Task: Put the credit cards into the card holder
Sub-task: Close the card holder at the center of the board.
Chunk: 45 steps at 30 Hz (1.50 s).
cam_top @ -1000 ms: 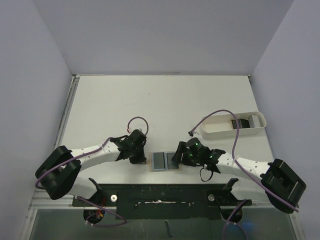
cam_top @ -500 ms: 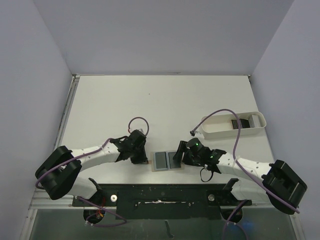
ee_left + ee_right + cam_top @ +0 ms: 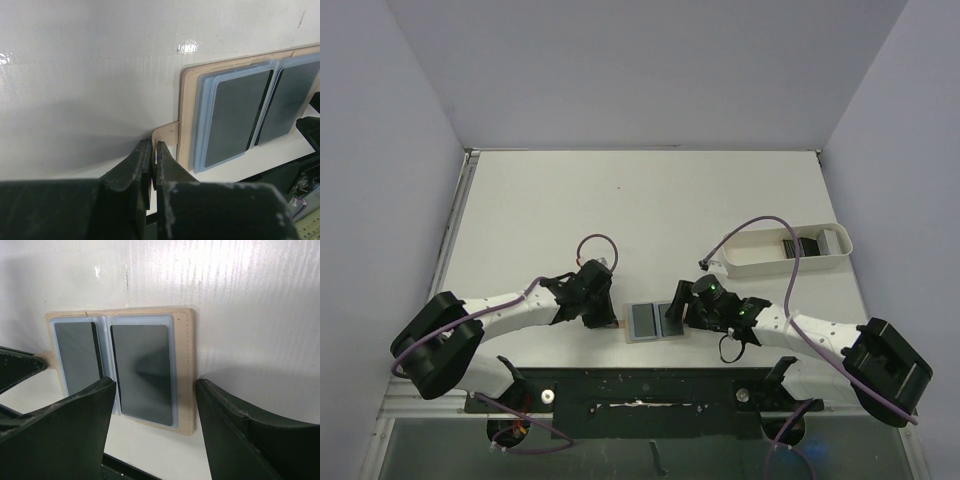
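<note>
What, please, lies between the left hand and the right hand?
The top view shows the open card holder there; the left hand is shut on its tab, the right hand open over its other half.

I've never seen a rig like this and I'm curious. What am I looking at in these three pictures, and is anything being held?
This is a robot with two white arms, a left arm and a right arm, bolted at the near edge of a table. The overhead picture shows both arms from above. The other two pictures come from cameras on the wrists, so each shows its own dark fingers up close.

Between the arms, a tan card holder lies open with its blue lining facing up. The left arm's fingers are closed and seem to pinch its small tab. The right arm's fingers are spread open around the holder's right half and hold nothing. Further right, a white tray holds dark credit cards.
</note>
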Motion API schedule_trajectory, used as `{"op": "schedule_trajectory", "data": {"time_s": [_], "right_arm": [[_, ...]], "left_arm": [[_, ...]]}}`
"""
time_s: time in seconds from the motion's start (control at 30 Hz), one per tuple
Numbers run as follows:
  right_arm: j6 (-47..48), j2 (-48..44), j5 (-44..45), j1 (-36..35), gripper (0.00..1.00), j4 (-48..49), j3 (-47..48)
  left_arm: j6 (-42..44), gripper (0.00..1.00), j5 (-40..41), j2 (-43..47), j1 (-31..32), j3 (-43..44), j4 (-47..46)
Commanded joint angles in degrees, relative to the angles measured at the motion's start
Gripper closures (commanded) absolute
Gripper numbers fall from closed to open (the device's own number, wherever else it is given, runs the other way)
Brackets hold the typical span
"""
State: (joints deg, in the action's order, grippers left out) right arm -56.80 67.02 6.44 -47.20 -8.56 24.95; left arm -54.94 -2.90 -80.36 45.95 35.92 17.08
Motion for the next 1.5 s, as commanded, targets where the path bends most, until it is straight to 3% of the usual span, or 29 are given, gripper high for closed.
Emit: {"op": "schedule_trajectory", "data": {"time_s": [0.0,0.5,1.47], "right_arm": [[0.8,1.9,-1.0,0.2,0.34,1.7,0.7],[-1.6,-5.7,-3.4,0.7,0.34,2.9,0.8],[-2.9,-7.4,-12.9,0.7,0.33,6.4,6.1]], "left_arm": [[-0.7,1.0,-1.6,-0.2,0.0,-0.7,-3.5],[-1.4,1.0,-2.6,-1.6,0.4,-0.6,-5.5],[-3.1,1.0,-4.5,-5.5,3.0,2.2,-9.6]]}}
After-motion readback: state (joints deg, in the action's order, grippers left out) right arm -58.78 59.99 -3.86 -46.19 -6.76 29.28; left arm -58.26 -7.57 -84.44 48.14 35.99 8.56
